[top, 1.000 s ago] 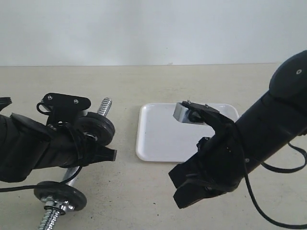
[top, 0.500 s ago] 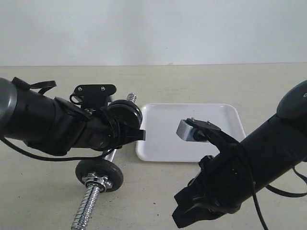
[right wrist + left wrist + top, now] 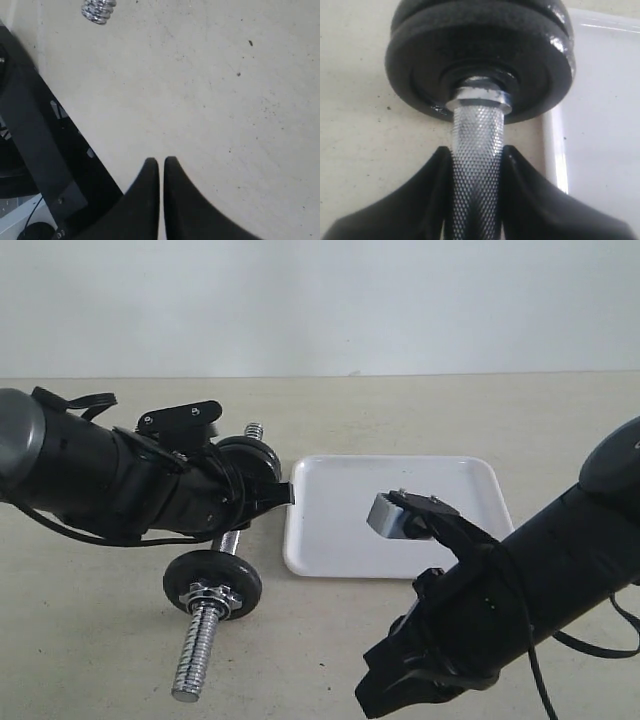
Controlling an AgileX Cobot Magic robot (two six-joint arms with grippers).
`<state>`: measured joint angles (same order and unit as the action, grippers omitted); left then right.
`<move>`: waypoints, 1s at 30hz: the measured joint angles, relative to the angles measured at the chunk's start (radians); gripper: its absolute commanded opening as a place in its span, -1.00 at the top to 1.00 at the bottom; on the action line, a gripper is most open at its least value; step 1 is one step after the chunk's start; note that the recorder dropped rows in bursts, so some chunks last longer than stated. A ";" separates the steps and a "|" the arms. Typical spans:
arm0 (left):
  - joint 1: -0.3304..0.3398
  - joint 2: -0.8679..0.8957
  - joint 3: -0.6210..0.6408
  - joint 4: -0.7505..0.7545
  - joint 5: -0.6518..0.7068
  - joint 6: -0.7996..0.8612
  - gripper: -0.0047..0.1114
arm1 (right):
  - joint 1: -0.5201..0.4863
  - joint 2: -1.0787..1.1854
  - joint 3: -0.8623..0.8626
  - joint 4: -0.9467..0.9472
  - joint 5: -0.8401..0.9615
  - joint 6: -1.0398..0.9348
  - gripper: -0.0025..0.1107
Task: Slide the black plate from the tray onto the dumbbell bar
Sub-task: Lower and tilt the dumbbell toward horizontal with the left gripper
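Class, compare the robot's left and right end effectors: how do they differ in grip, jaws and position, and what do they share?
Grip: the left end effector clamps the bar at its knurled middle; the right end effector holds nothing.
Jaws: the left's are spread by the bar; the right's are shut together.
Position: the left sits beside the tray; the right hangs over bare table.
Both are black.
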<state>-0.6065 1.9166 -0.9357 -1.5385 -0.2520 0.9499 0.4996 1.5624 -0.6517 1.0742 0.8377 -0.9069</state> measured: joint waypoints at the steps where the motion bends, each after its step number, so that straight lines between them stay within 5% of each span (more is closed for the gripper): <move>1: 0.002 0.000 -0.001 0.000 0.000 0.000 0.84 | 0.000 0.000 0.000 0.007 0.000 -0.005 0.96; 11: 0.014 0.002 -0.001 0.026 -0.008 -0.004 0.82 | 0.000 0.000 0.001 0.042 -0.027 -0.034 0.95; 14: 0.014 0.008 -0.001 0.083 -0.008 -0.007 0.41 | 0.000 0.000 0.001 0.048 -0.037 -0.036 0.95; 19: 0.014 -0.014 -0.027 0.151 -0.060 -0.003 -0.74 | 0.000 0.000 0.001 0.048 -0.043 -0.038 0.95; 21: 0.014 -0.021 -0.029 0.159 -0.085 -0.003 -0.89 | 0.000 0.000 0.001 0.048 -0.043 -0.038 0.95; 30: 0.014 -0.021 -0.029 0.149 -0.085 -0.003 -0.89 | 0.000 0.000 0.001 0.048 -0.043 -0.038 0.95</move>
<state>-0.5927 1.8952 -0.9645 -1.3893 -0.3372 0.9474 0.4996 1.5624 -0.6503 1.1226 0.7944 -0.9450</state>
